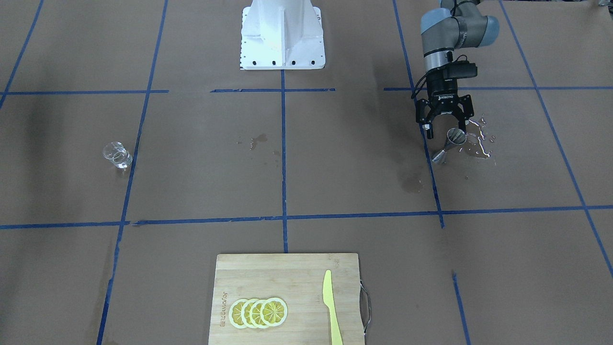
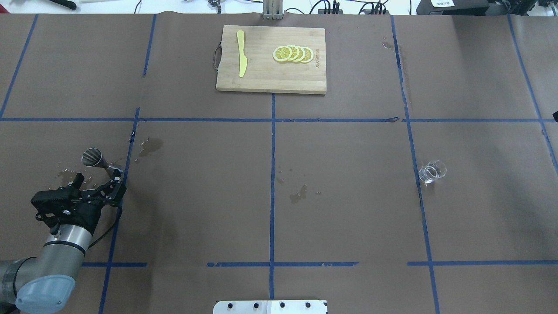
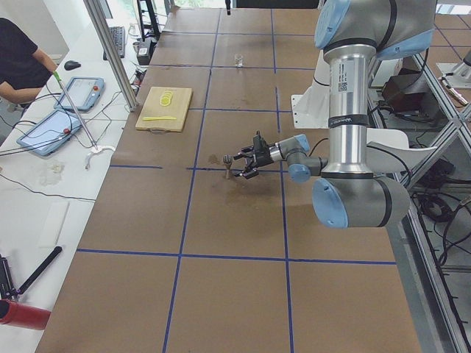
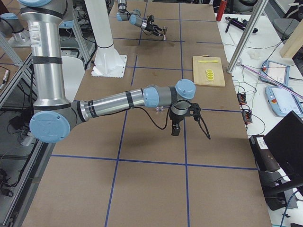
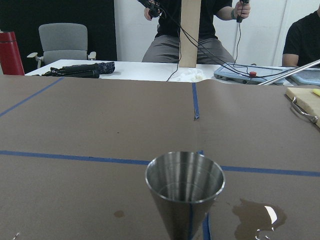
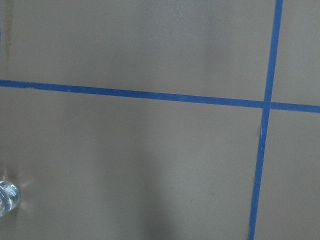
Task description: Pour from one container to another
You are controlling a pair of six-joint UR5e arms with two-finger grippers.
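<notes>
Glass cup (image 1: 116, 155) sits upright on the robot's right side of the counter (image 1: 335, 182). The steel jigger (image 1: 450, 143) it's meant to fill stands way over on the left side. They're well apart, so imo no pouring is under way and this reads as the grasp/setup stage. Left end effector (image 1: 445, 128) is spread wide and has hold of nothing. The jigger stands upright just ahead of its fingertips, dead centre in the left wrist view, with a puddle (image 1: 479, 143) of spilled liquid glinting on the counter right beside it. The jigger's base isn't between the tips but just beyond them. The left arm is low, wrist levelled so the end effector points roughly along the counter at the jigger. The right arm reaches out well above the counter with the right end effector (image 4: 176, 124) pointing down. Only the side camera catches it, and it's spread open. Its wrist view has the cup only at the lower-left edge, so I'd guess it's off to one side, not over it. Next move as I see it: centre on the cup, close gently on that slick rounded glass, then bring the two vessels together before any tilt, lip over the jigger's small mouth.
</notes>
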